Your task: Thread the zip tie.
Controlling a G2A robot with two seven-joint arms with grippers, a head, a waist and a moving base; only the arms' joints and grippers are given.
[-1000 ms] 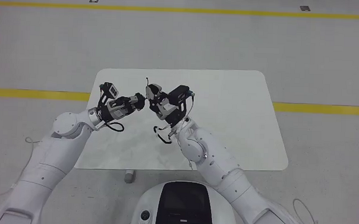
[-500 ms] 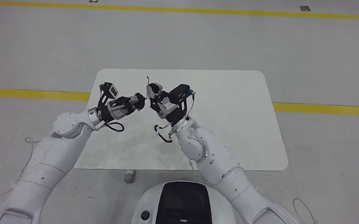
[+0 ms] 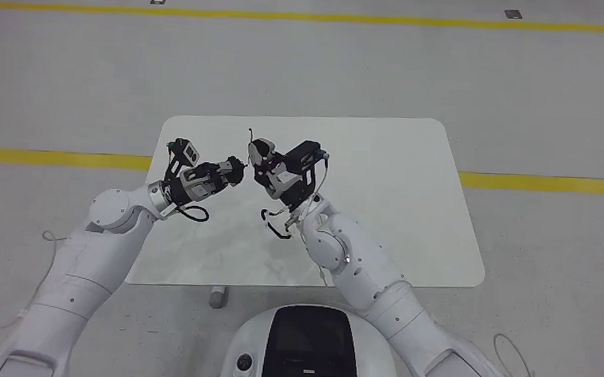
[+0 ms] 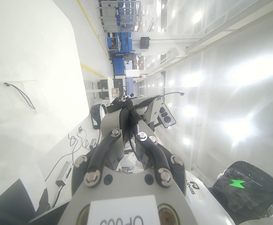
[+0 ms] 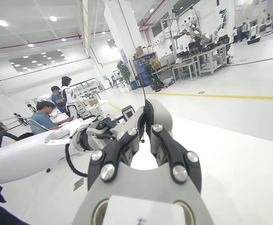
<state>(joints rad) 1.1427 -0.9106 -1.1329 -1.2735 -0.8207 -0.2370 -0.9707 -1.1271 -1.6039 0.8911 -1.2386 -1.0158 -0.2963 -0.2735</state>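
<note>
- We see the thin black plastic zip tie (image 5: 142, 91) held in the air above the white table with rounded corners (image 3: 382, 201). It is not lying on the table.
- The right claw (image 5: 145, 106) is clamped on the strap, with its fingers pressed together around it. 1 stretch rises past the fingertips, and a short stretch hangs back between the fingers toward the wrist.
- The left claw (image 3: 240, 169) also has its fingers drawn together. We cannot tell whether any part of the tie lies between them.
- In the top view the 2 claws meet tip to tip. The left claw sits at 9 o'clock of the right claw, just beside it and perhaps touching.
- From that meeting point the free stretch of the tie points toward 12 o'clock. Its long axis therefore runs across the line joining the claws, not along it.
- We judge that the coming move turns on this crossing. The right claw carries the tie, and the left claw is the near partner at 9 o'clock. The strap's end and its head must be brought into 1 line before anything can slide through.
- We cannot make out which end is the head.
</note>
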